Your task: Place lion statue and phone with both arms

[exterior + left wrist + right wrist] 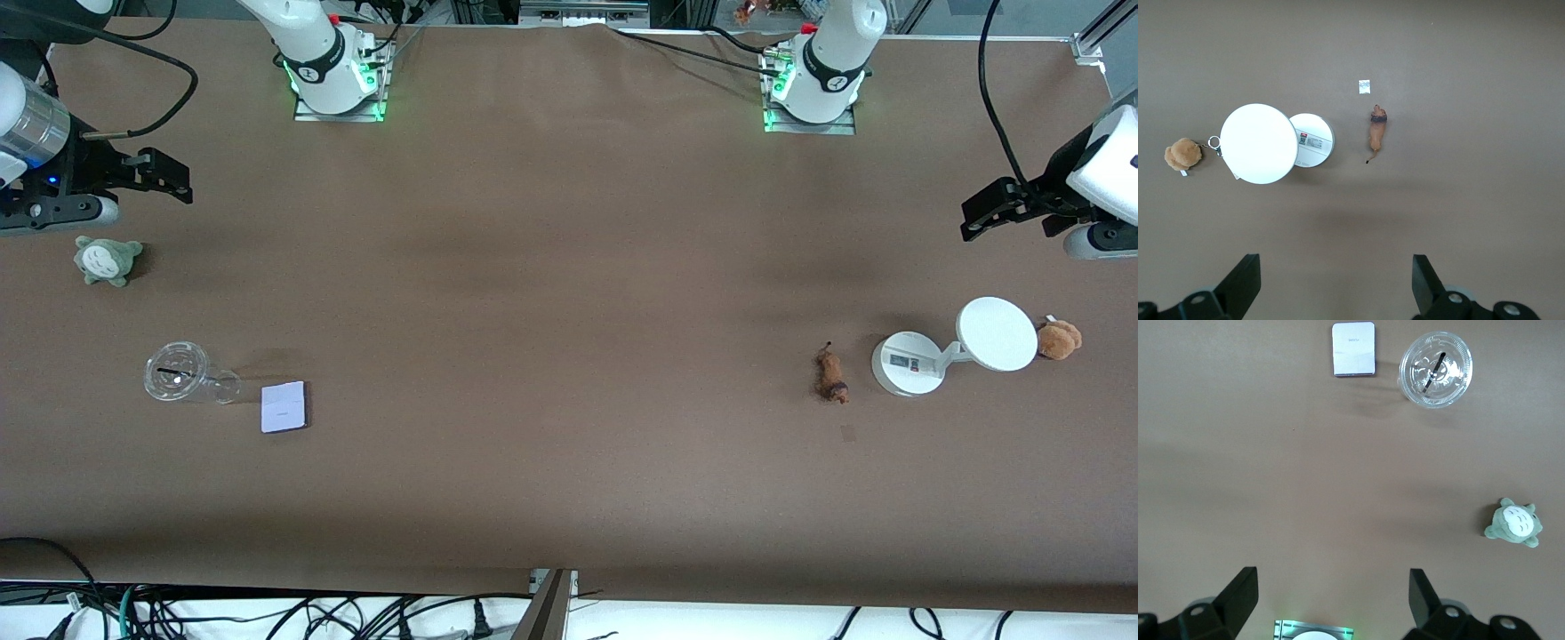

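Up at the right arm's end of the table, the right gripper [178,180] hangs in the air with its two black fingers [1238,595] spread apart and nothing between them, over bare brown table [551,267] just above a small grey-green plush toy [107,260] with a white belly. Nearer the front camera than that toy, a clear plastic cup [182,373] stands upright, its domed lid showing a dark straw. Just beside the cup, apart from it and a little nearer the camera, the phone [284,407] lies flat, a pale lavender-white rectangle with rounded corners; a faint grey mark crosses its face, too small to read. Well apart from it, toward the left arm's end, the lion statue [832,377] lies on the table, orange-brown with a darker end and a thin tail. Beside it stands a white stand [907,363] with a round base and a tilted white disc; the base carries a small printed label with a red patch, its writing unreadable. A fluffy brown plush toy [1060,340] lies just apart from the disc's edge. Over the table's end the left gripper [973,222] hangs with fingers [1426,280] parted and empty.
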